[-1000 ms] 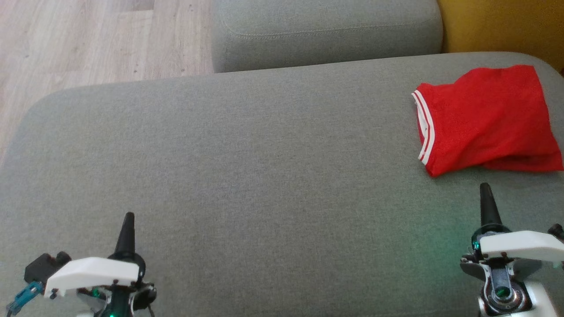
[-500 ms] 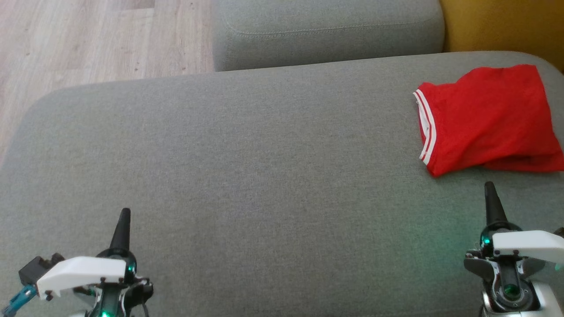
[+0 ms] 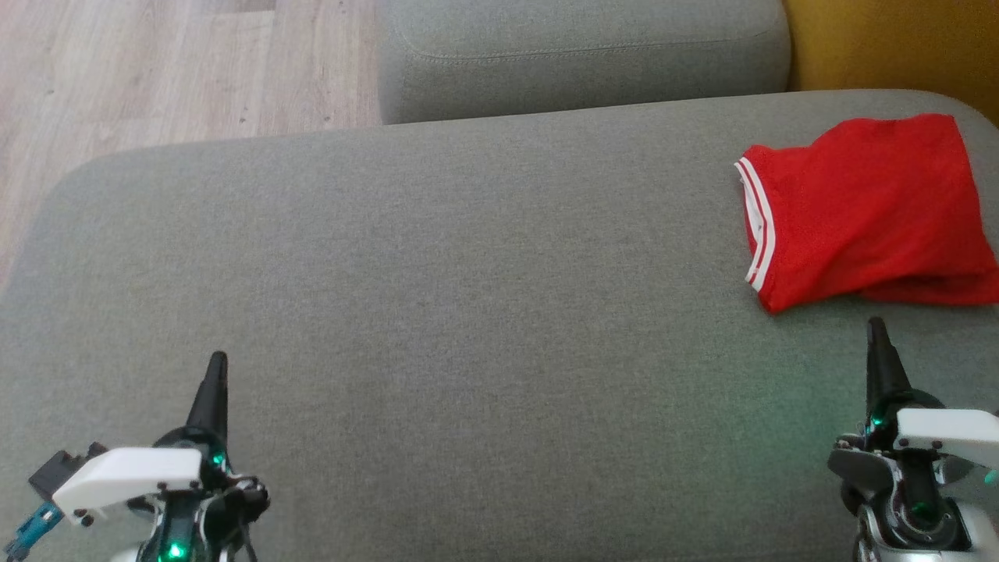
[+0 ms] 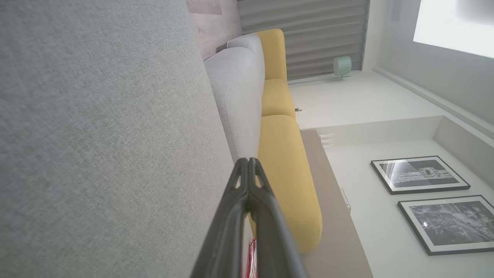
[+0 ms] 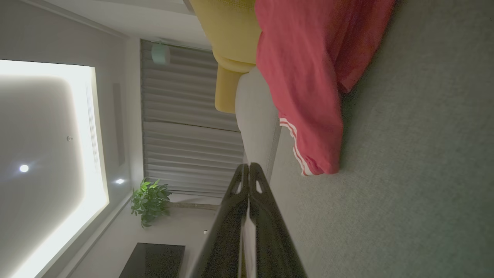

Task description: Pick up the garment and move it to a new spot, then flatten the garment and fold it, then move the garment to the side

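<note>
A folded red garment (image 3: 858, 207) with white stripes along its left hem lies at the far right of the grey sofa seat (image 3: 468, 297). In the right wrist view the garment (image 5: 305, 77) sits ahead of my shut fingers, not touching them. My right gripper (image 3: 876, 328) is shut and empty at the lower right, just short of the garment's near edge. At the lower left my left gripper (image 3: 217, 363) is shut, holding nothing, far from the garment. A sliver of the red garment (image 4: 251, 258) peeks between the left fingers in the left wrist view.
A grey back cushion (image 3: 577, 58) rises behind the seat, with a yellow cushion (image 3: 890, 43) at the back right. Wooden floor (image 3: 156, 70) lies beyond the seat's far left edge. The wrist views show a room with curtains, a plant (image 5: 148, 200) and framed pictures (image 4: 420, 173).
Both arms have risen slightly; the left fingertip sits a little higher up the seat. The garment has not moved.
</note>
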Controlling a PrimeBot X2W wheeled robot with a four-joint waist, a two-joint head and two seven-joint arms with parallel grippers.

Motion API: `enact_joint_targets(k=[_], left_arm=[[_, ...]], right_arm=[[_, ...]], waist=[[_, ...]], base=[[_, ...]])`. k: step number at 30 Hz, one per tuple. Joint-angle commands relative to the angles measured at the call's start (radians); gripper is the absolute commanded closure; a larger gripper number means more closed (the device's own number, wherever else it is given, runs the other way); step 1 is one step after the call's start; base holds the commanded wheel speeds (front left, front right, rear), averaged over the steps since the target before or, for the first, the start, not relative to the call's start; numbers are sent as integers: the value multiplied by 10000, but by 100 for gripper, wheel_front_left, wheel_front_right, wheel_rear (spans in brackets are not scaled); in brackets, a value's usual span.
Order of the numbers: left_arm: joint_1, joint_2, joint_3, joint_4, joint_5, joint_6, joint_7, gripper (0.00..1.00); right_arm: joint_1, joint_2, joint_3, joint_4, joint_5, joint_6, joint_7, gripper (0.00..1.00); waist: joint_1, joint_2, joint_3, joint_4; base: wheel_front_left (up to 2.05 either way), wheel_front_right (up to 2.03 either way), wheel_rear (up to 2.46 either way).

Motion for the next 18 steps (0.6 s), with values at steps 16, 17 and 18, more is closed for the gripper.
enact_joint_targets(k=[16,17,18], left_arm=[[-597,79,586,-568,-1765,-197,453,100],[-597,79,586,-568,-1765,-197,453,100],[-597,79,586,-568,-1765,-197,453,100]], right_arm=[[-207,153,-107,-644,1690,79,497,100],[-207,153,-107,-644,1690,79,497,100],[-207,153,-107,-644,1690,79,497,100]], waist=[[0,0,39,33],[0,0,39,33],[0,0,39,33]], base=[[0,0,0],[0,0,0],[0,0,0]])
